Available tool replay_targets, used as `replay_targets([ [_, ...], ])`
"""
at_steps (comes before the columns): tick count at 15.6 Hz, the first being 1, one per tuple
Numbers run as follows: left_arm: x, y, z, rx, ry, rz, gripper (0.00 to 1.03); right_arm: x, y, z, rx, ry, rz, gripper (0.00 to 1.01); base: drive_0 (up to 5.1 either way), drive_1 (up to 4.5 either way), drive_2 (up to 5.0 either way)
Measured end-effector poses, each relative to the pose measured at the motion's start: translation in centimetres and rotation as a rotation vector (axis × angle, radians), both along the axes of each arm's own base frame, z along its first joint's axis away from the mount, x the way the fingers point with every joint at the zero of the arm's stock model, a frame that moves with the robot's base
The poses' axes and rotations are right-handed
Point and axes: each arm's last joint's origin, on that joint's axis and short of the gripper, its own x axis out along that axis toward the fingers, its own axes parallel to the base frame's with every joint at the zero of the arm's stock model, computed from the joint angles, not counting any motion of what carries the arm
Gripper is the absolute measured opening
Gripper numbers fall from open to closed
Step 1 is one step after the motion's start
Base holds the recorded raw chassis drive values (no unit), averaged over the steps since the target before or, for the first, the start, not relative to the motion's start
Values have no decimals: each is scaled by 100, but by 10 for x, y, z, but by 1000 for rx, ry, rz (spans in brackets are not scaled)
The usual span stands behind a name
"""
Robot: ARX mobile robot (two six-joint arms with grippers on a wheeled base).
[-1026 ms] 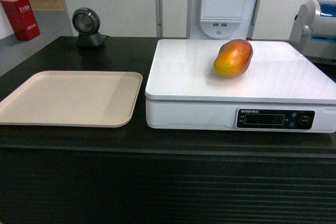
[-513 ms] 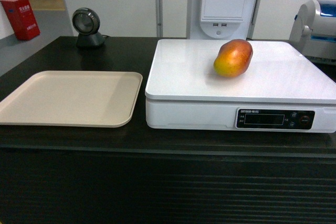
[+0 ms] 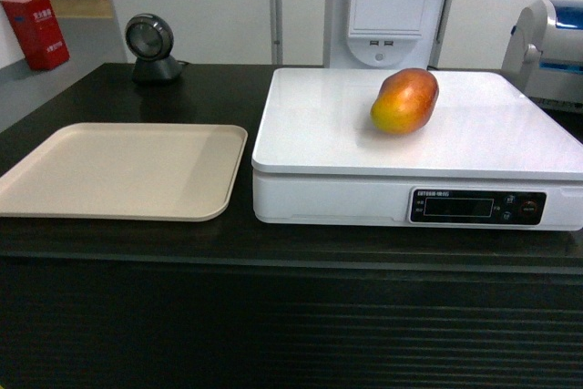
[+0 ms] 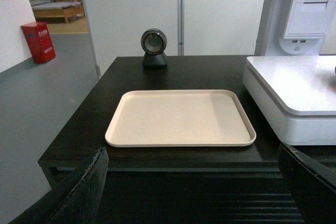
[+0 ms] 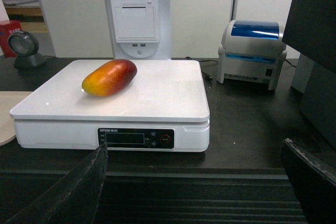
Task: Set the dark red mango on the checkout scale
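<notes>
Beside scale (image 5: 157,98), right hand (image 5: 194,187) spread.

Head looks down; wrists face forward (sharing scale (image 3: 364,148)).

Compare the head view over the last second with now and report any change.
Nothing visibly changed. The dark red mango lies on the scale in the same spot, the beige tray sits beside it on the checkout, and no gripper enters the head view.
</notes>
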Motion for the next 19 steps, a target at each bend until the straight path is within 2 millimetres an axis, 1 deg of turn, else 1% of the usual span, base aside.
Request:
replay_targets([
  [19,0,0,0,0,0,0,98,0,0,0,1,0,0,98,0,0,0],
])
